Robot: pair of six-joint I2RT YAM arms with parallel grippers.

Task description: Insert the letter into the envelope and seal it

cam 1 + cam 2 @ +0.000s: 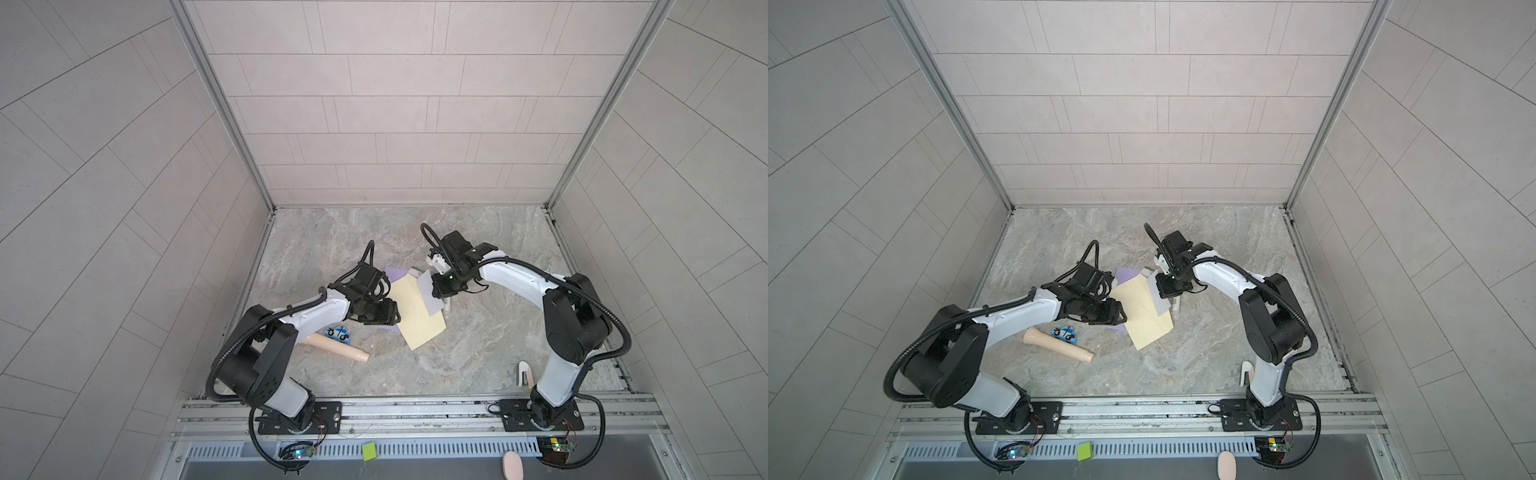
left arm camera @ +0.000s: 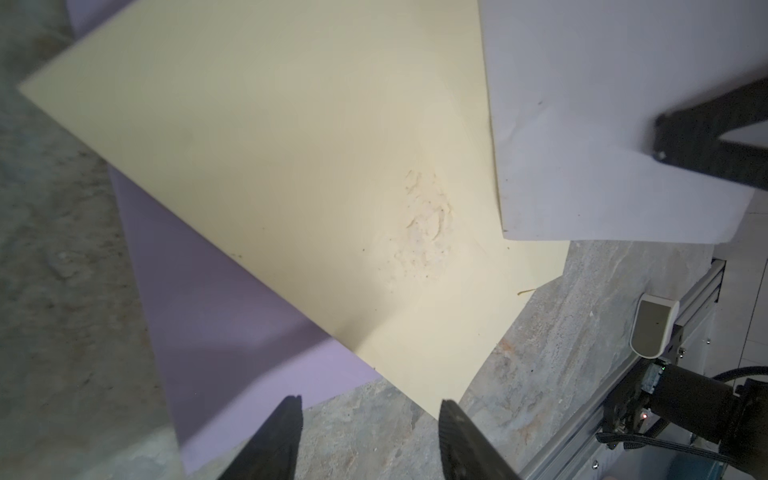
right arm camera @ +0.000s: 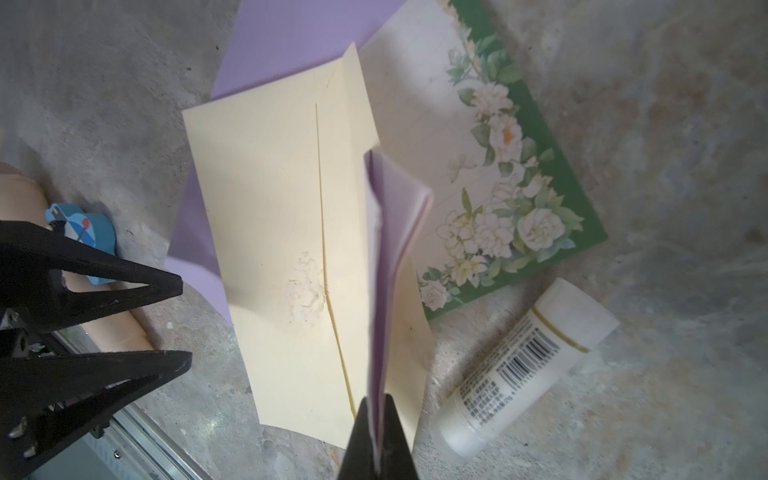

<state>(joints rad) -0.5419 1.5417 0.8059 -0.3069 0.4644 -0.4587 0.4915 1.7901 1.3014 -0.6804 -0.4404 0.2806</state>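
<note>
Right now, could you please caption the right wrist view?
Right gripper shut on folded lilac paper letter, held over cream paper envelope beside white glue stick.

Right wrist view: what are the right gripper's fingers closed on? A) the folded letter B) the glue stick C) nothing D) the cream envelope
A: the right gripper has its fingers pinched shut on the folded letter, held on edge over the cream envelope, while the glue stick lies apart, untouched.
</note>
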